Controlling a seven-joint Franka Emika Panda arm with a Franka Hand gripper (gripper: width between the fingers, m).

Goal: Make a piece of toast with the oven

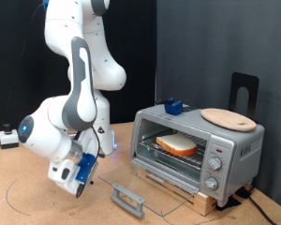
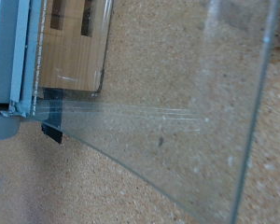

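Piece of toast (image 1: 178, 144) on rack inside oven (image 1: 225, 150), door (image 1: 131, 198) down; hand (image 1: 80, 180) nearby, grip state unclear; cork-brown tabletop (image 1: 37, 202).

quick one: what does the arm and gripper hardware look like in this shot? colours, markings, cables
The arm is glossy white with rounded, bulbous links and dark grey bands at the joints. A small blue glowing ring shows on the lower link. The gripper end is white and boxy with a blue part on its side; its fingers are too small to make out. A black cable along the arm is visible near the gripper. The wrist view shows no gripper parts.

A brown cork-textured tabletop (image 1: 47, 202) carries the silver-grey toaster oven (image 1: 229, 150) on a pale wooden base (image 1: 208, 200).
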